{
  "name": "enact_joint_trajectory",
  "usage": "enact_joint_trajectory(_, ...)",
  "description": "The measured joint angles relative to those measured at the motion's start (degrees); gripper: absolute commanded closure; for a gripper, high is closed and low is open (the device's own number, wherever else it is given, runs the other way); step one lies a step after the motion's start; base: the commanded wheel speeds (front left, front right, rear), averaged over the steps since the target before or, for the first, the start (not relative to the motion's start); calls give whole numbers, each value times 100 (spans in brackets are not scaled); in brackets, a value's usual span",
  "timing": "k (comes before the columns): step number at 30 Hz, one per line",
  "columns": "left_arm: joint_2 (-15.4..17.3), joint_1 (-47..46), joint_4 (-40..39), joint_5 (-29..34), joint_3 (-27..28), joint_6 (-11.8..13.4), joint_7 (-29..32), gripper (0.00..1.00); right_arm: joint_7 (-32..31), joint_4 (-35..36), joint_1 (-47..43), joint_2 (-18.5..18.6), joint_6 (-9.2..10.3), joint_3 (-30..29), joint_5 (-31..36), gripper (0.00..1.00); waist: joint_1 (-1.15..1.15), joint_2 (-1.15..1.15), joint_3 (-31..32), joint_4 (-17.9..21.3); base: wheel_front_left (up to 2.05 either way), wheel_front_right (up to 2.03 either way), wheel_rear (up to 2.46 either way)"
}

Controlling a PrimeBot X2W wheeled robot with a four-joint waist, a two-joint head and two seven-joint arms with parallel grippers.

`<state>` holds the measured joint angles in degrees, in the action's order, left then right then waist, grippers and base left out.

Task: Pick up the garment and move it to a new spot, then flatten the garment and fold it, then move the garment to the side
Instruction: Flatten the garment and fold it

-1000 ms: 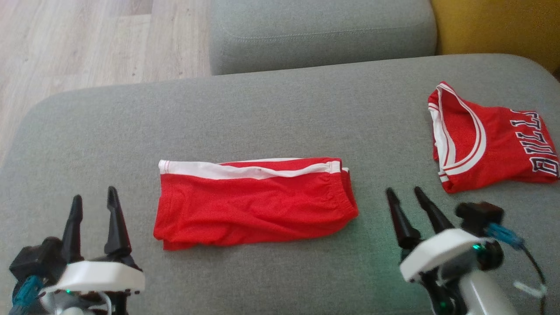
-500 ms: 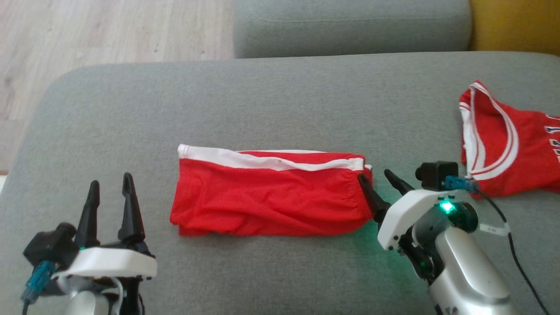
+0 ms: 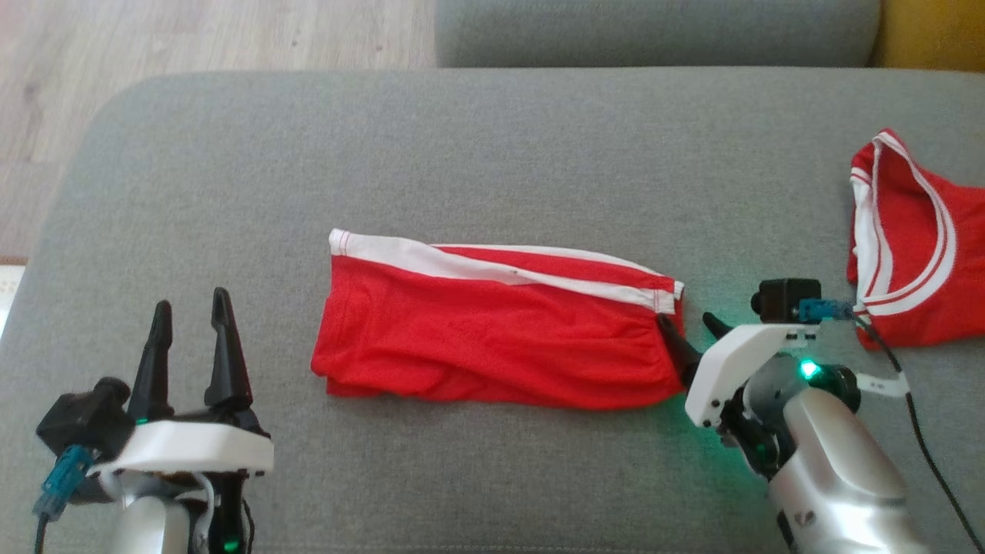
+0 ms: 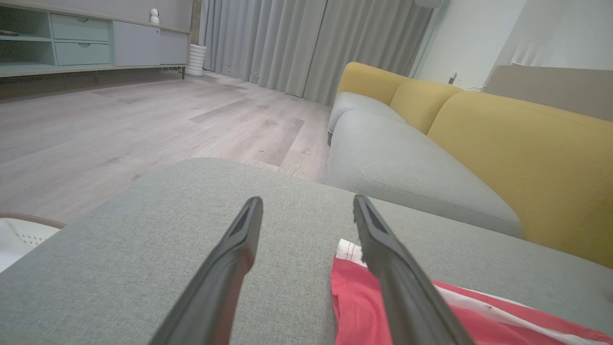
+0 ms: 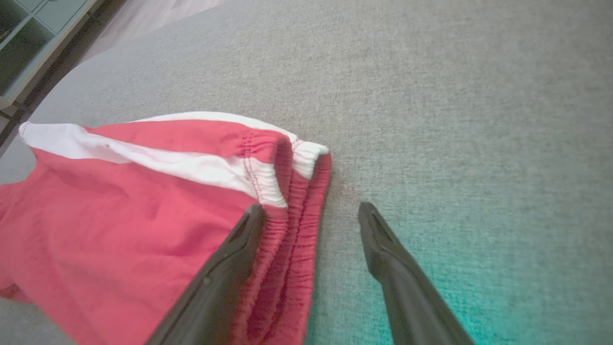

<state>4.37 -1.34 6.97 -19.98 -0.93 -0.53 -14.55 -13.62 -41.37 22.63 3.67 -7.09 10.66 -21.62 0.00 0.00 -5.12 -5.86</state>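
Note:
The garment is a pair of red shorts (image 3: 492, 338) with a white stripe, lying folded flat in the middle of the grey cushion (image 3: 492, 154). My right gripper (image 3: 686, 319) is open at the shorts' right end. In the right wrist view the shorts (image 5: 119, 211) show their gathered waistband, and the right gripper (image 5: 310, 208) has its left finger over the waistband edge and its right finger over bare cushion. My left gripper (image 3: 191, 300) stands open at the lower left, a short way off the shorts' left end. The left gripper (image 4: 306, 203) has the shorts (image 4: 354, 306) beside its right finger.
A red jersey (image 3: 916, 261) with white trim lies on the cushion at the far right, beyond my right wrist. A second grey cushion (image 3: 654, 31) sits behind, wooden floor (image 3: 192, 31) to the left. Yellow backrests (image 4: 527, 158) and a white basket (image 4: 14, 235) appear in the left wrist view.
My right gripper has moved left and forward from bare cushion to the shorts' waistband end, still open. The head camera has shifted. The left gripper has kept its place.

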Motion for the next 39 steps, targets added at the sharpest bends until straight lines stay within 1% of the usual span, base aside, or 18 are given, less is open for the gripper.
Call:
enact_joint_trajectory(4, -48, -38, 26, 33, 34, -45, 0, 0, -109, -202, 160, 0, -1, -46, -180, 0, 0, 0, -89, -37, 0, 0, 0)
enact_joint_trajectory(6, -78, -41, 56, 69, 86, -59, 0, 0, -211, -327, 259, 0, -1, -41, -368, 0, 0, 0, -132, -67, 0, 0, 0)
enact_joint_trajectory(8, -88, -52, 71, 92, 136, -105, 0, 0, -344, -420, 344, 1, -1, -11, -714, 0, 0, 0, -159, -101, 0, 0, 0)
enact_joint_trajectory(11, -98, -91, 98, 125, 158, -129, 0, 0, -624, -599, 508, 19, -1, 60, -976, 0, 0, 0, -187, -146, 0, 0, 0)
enact_joint_trajectory(13, -112, -146, 127, 126, 158, -158, 0, 0, -793, -648, 605, 59, -1, 214, -1166, 0, 0, 0, -190, -172, 0, 0, 0)
enact_joint_trajectory(14, -113, -155, 133, 127, 159, -159, 0, 0, -847, -643, 625, 66, -1, 289, -1292, 20, 0, 0, -193, -181, 0, 0, 0)
enact_joint_trajectory(15, -118, -157, 146, 145, 165, -174, 0, 0, -858, -633, 623, 68, -1, 366, -1425, 64, 0, 0, -195, -187, 0, 0, 0)
enact_joint_trajectory(16, -120, -157, 174, 168, 170, -187, 0, 0, -848, -630, 618, 67, -1, 436, -1507, 100, 0, 0, -193, -189, 0, 0, 0)
enact_joint_trajectory(22, -140, -154, 229, 176, 235, -207, 0, 0, -439, -695, 600, 41, -1, 692, -1637, 100, 0, 0, -126, -121, 0, 0, 0)
enact_joint_trajectory(25, -144, -140, 232, 190, 335, -208, 0, 0, -422, -662, 611, 20, -1, 602, -1653, 100, 0, 0, -37, 1, 0, 0, 0)
enact_joint_trajectory(27, -148, -125, 234, 225, 345, -208, 0, 0, -600, -545, 616, 142, -1, 549, -1618, 100, 0, 0, 11, 72, 0, 0, 0)
enact_joint_trajectory(28, -155, -118, 234, 225, 349, -208, 0, 0, -686, -472, 622, 281, -1, 530, -1546, 100, 0, 0, 36, 107, 0, 0, 0)
enact_joint_trajectory(30, -156, -106, 235, 225, 365, -209, 0, 0, -801, -357, 664, 705, -1, 488, -1180, 100, 0, 0, 85, 175, 0, 0, 0)
enact_joint_trajectory(31, -157, -97, 235, 225, 371, -209, 0, 0, -922, -292, 702, 901, -1, 380, -1113, 100, 0, 0, 110, 208, 0, 0, 0)
enact_joint_trajectory(33, -162, -81, 241, 225, 372, -229, 0, 0, -1229, -59, 750, 1100, 0, 157, -1224, 100, 0, 0, 160, 264, 0, 0, 0)
enact_joint_trajectory(35, -165, -49, 243, 225, 370, -250, 0, 0, -1613, 235, 739, 1127, 0, 56, -1401, 100, 0, 0, 200, 305, 0, 0, 0)
enact_joint_trajectory(36, -165, -26, 250, 225, 370, -250, 0, 0, -1795, 391, 727, 1077, 0, -1, -1556, 100, 0, 0, 214, 318, 0, 0, 0)
enact_joint_trajectory(39, -165, 9, 265, 225, 363, -250, 0, 0, -2275, 825, 713, 787, 0, -261, -2134, 100, 0, 0, 212, 318, 0, 0, 0)
